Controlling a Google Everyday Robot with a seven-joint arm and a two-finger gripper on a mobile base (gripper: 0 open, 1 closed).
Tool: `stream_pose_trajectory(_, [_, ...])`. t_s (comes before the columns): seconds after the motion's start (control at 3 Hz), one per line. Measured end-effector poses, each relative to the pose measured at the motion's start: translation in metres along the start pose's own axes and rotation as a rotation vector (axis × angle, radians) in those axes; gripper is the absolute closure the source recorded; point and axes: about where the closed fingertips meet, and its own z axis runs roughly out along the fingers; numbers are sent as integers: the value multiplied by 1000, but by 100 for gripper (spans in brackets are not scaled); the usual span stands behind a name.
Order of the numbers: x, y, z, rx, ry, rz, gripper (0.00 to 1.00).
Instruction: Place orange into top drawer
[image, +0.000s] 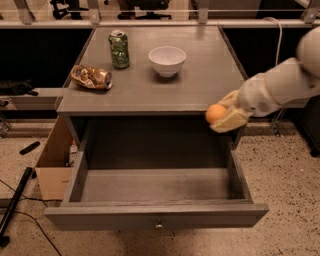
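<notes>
Gripper (223, 118) jaws hold the orange (215, 113), drawer (155, 186) open just below and left of them (nothing released yet), so lowering in and letting go remain.

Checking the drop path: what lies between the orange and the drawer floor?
Camera view: nothing. The gripper holds the orange over the open top drawer's right side; bare air below.

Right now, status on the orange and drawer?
Gripper shut on orange, above right rear of open drawer. Nothing visible in the way.
</notes>
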Motion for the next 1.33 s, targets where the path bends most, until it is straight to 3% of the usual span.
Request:
stream_pose_trajectory(0.33, [-18, -23, 62, -35, -36, 31, 100])
stream_pose_trajectory(0.67, [-16, -18, 61, -39, -34, 35, 100])
stream_pose_trajectory(1.0, [-3, 18, 57, -73, -15, 64, 100])
stream_pose_trajectory(1.33, [25, 95, 62, -142, -6, 154, 100])
